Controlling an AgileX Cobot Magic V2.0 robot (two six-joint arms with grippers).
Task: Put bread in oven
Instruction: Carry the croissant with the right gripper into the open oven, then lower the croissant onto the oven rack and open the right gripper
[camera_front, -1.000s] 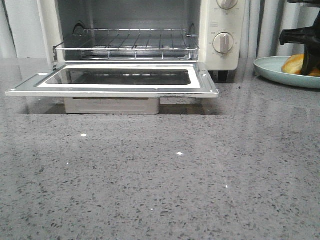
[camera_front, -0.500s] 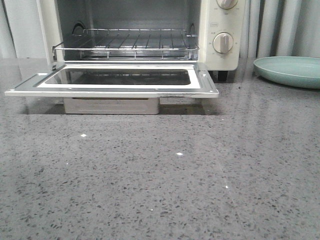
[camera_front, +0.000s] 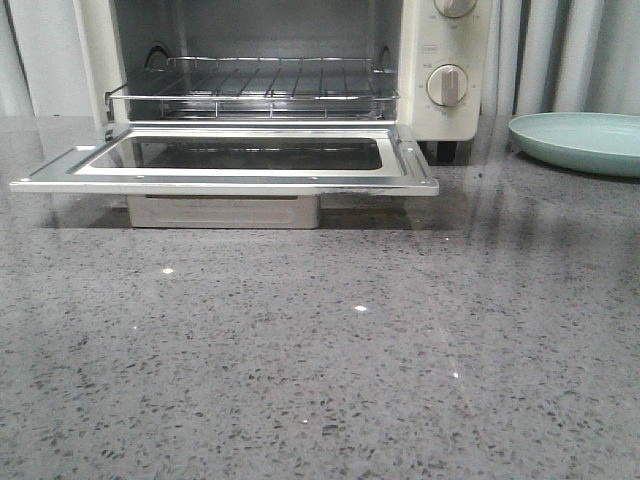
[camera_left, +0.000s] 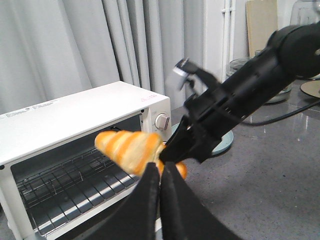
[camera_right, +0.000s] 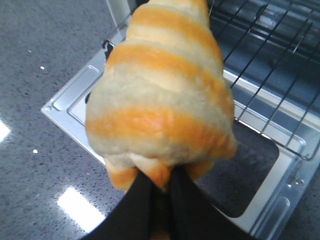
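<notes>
Closest to us, our right end effector (camera_right: 159, 192) is clamped on the bread (camera_right: 162, 95), its dark fingers (camera_right: 135, 200) pinching the roll's wide end so the golden, pale-striped body points away toward the oven (camera_right: 280, 65). In the right wrist view the bread hangs in the air above the lowered glass door (camera_right: 250, 175), with the wire rack (camera_right: 270, 45) just past it. The speckled grey tabletop (camera_front: 320, 380) lies below.

Our left end effector (camera_left: 161, 172) has its two fingers pressed together, nothing between them, and it hangs apart from the bread. From the left wrist view we see the right arm (camera_left: 250, 95) reaching in from the side, carrying the bread (camera_left: 129, 149) in front of the oven's (camera_left: 75, 150) open mouth, well above the rack (camera_left: 65, 185).

In the front view neither arm shows. The oven (camera_front: 270, 70) stands at the back of the tabletop, door (camera_front: 230, 160) dropped flat. To its right, near the knobs (camera_front: 446, 85), sits a pale green plate (camera_front: 580, 142).
</notes>
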